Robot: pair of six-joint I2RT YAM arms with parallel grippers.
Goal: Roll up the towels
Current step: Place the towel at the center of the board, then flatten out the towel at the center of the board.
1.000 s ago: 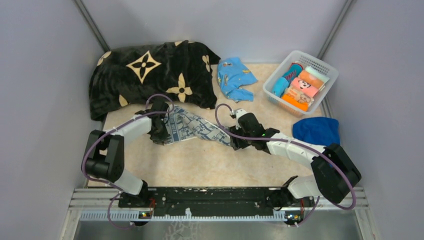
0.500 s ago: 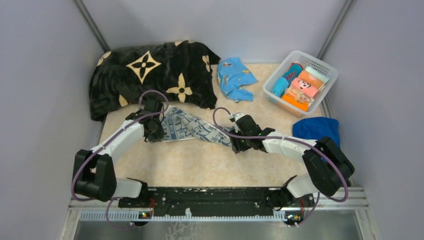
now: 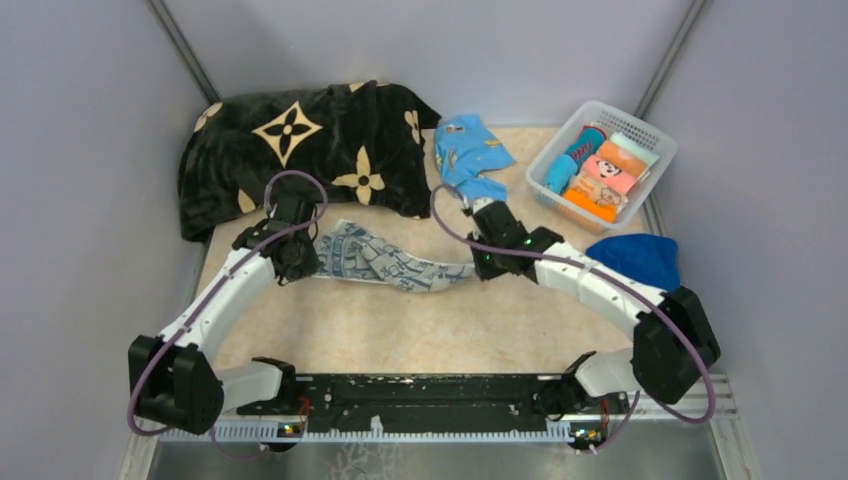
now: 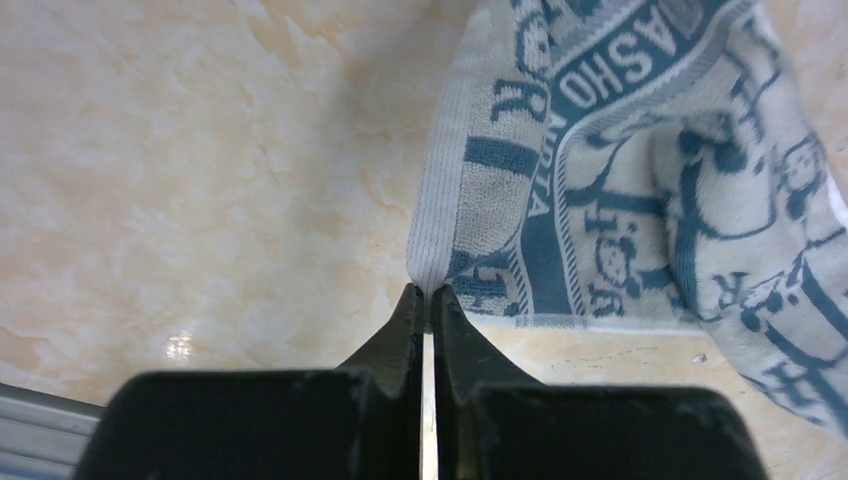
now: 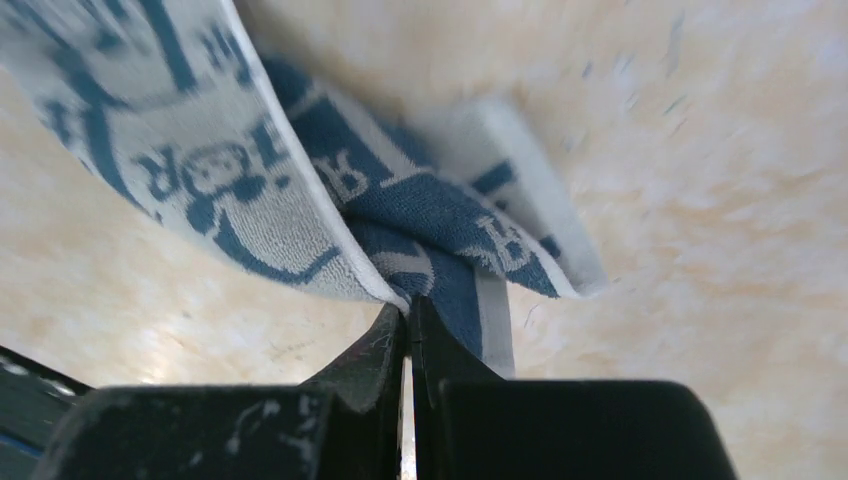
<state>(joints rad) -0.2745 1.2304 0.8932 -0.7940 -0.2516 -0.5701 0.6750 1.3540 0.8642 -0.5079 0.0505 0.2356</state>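
Left gripper (image 3: pixel 298 258): jaws closed to a hairline gap, pinching the white hem corner of the white towel with dark-blue print (image 3: pixel 385 262). The left wrist view shows the fingertips meeting on the cloth edge, with the towel spreading away from them above the table (image 3: pixel 400 330).

Right gripper (image 3: pixel 483 264): jaws likewise nearly closed, clamped on a bunched, folded edge at the opposite end of the same towel. The right wrist view is partly blurred, but the grip on the cloth is plain.

Position of the printed towel: it spans the middle of the table between the two grippers as a narrow, slightly sagging band. Whether its centre touches the surface cannot be told.

Other items: the small turquoise towel (image 3: pixel 470 155) lies crumpled at the far edge, beside the black blanket (image 3: pixel 300 150). The royal-blue towel (image 3: pixel 632 260) sits in a heap at the right edge, near a white basket (image 3: pixel 655 150) holding rolled cloths.
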